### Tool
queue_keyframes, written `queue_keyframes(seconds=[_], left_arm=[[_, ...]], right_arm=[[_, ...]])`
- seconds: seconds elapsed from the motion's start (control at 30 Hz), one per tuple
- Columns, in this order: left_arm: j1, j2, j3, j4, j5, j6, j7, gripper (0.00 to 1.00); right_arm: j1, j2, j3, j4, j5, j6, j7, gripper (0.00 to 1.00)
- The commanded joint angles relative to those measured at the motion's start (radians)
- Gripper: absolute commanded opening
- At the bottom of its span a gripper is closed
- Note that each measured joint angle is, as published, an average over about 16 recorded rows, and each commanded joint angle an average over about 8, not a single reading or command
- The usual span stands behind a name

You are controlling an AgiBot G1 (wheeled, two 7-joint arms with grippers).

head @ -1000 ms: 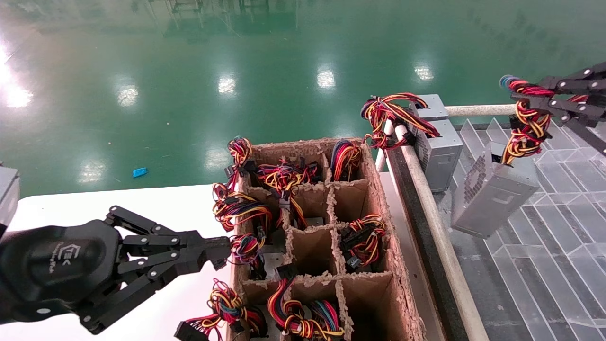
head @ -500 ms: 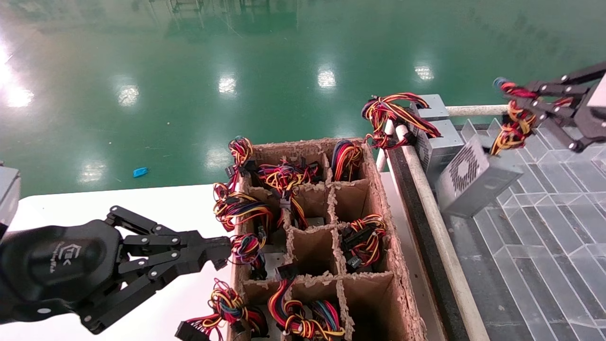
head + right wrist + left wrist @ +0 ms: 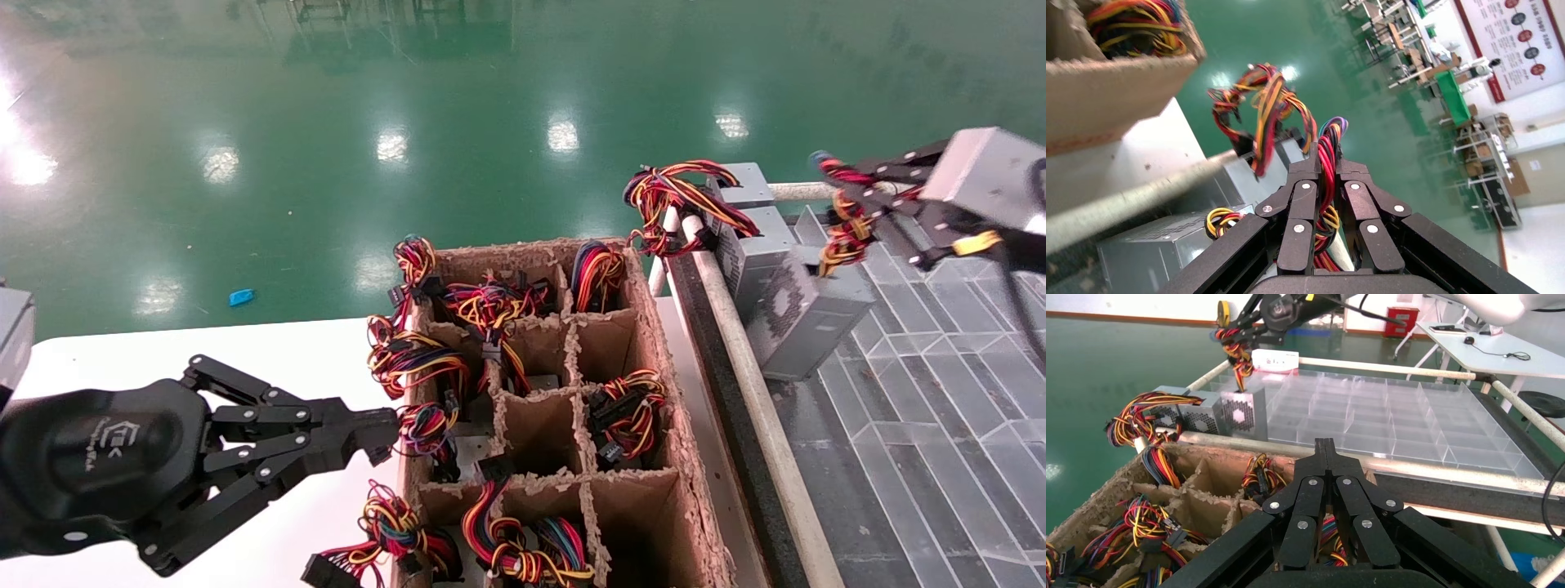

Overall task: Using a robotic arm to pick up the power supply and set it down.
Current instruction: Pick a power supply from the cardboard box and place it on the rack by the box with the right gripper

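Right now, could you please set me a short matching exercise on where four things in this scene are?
Things:
1. power supply
2. left gripper
3. cardboard box
4. second grey supply

Places:
A. on the white table
B. hanging by its wire bundle from the right gripper, over the clear tray
C. beside the cardboard box, over the white table
D. at the tray's rail, just behind the hanging one

Pairs: 1-B, 2-C, 3-A, 4-D

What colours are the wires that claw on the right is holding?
Red, yellow and black wire bundle, clearest in the right wrist view.

Bright overhead glare on green floor (image 3: 327,163), perhaps slight edge blur
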Motion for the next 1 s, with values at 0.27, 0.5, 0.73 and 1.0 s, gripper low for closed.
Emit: queue_keyframes(seconds=[0.27,0.5,0.73,1.0], left_arm=[[0.000,0.000,0.000,0.000,0.000,0.000,0.000,0.00],[0.000,0.000,0.000,0.000,0.000,0.000,0.000,0.00],[0.000,0.000,0.000,0.000,0.000,0.000,0.000,0.00],[0.000,0.000,0.000,0.000,0.000,0.000,0.000,0.00]], right_arm=[[0.006,-0.075,-0.028,-0.002,-0.023,0.026,0.017,0.00],[-0.004,-0.119,-0.044,-0.005,-0.049,0.059,0.036,0.00],[-0.002,-0.126,-0.060,-0.006,-0.075,0.056,0.090,0.69],[0.002,-0.113,-0.057,-0.006,-0.073,0.049,0.131,1.00]])
